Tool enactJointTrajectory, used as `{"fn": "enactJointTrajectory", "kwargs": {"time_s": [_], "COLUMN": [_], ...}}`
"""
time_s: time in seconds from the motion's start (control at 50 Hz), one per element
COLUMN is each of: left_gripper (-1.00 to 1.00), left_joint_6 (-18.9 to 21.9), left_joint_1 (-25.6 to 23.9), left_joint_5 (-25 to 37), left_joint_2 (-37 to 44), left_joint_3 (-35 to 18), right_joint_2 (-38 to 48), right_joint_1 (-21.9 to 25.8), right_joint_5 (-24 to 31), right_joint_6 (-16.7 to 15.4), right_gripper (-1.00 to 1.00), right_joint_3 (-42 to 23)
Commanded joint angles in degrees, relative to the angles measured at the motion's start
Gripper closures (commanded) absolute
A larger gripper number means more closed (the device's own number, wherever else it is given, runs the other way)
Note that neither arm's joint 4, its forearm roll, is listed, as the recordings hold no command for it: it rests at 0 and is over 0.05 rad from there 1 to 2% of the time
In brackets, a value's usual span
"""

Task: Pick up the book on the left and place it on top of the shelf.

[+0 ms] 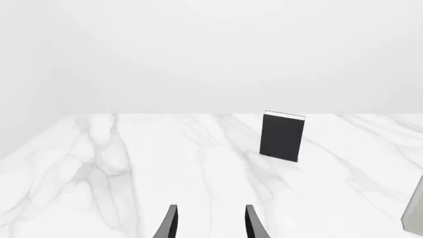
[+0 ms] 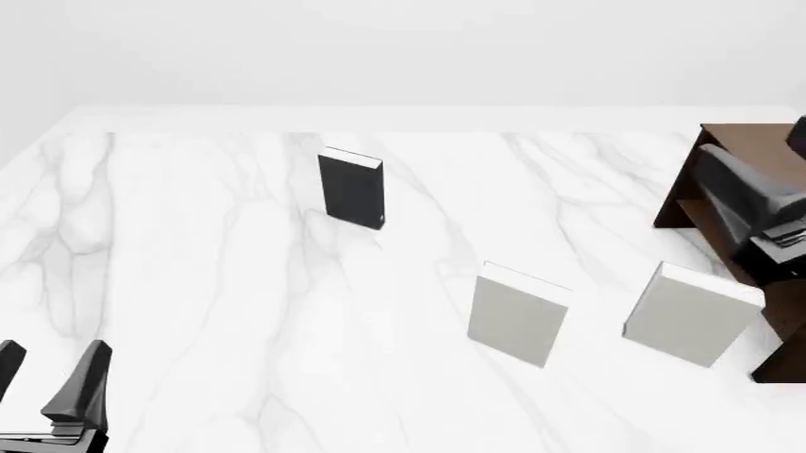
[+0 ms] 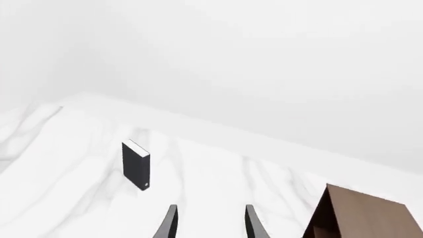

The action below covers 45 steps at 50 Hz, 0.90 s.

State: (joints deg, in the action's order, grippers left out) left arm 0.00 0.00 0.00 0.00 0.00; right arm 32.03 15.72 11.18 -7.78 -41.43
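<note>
The book (image 2: 350,189) stands upright on the marble table (image 2: 226,283), left of centre and towards the back. Its cover is black and its page edges are white. The left wrist view shows the book (image 1: 283,136) ahead and off to one side of my left gripper (image 1: 210,224), well apart from it. That gripper (image 2: 48,366) is open and empty at the near left corner. The dark brown shelf (image 2: 743,151) stands at the right edge, partly hidden by my right arm (image 2: 756,203). My right gripper (image 3: 210,223) is open and empty, with the book (image 3: 135,165) far ahead and the shelf (image 3: 363,215) close beside it.
Two pale grey-white books stand upright nearer the front, one at centre right (image 2: 516,314) and one (image 2: 690,313) just before the shelf. An edge of a grey book (image 1: 415,208) shows in the left wrist view. The table's far edge (image 2: 377,118) runs behind the black book.
</note>
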Motion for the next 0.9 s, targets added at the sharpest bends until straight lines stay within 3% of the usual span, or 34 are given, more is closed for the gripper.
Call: {"fn": "enactJointTrajectory", "kwargs": {"time_s": [0.02,0.4,0.9], "left_gripper": [-1.0,-1.0,-1.0], "left_joint_6": [0.0,0.0,0.0], "left_joint_1": [0.0,0.0,0.0], "left_joint_5": [0.0,0.0,0.0], "left_joint_2": [0.0,0.0,0.0], "left_joint_3": [0.0,0.0,0.0], "right_joint_2": [9.6,23.2,40.0], "right_joint_1": [3.1,6.1,7.8], "right_joint_5": [-0.3,-5.2,-15.3], "right_joint_6": [-2.4,-5.1,-4.3], "right_gripper": [-1.0,-1.0,-1.0], "right_joint_3": [-6.4,-10.4,-12.8]}}
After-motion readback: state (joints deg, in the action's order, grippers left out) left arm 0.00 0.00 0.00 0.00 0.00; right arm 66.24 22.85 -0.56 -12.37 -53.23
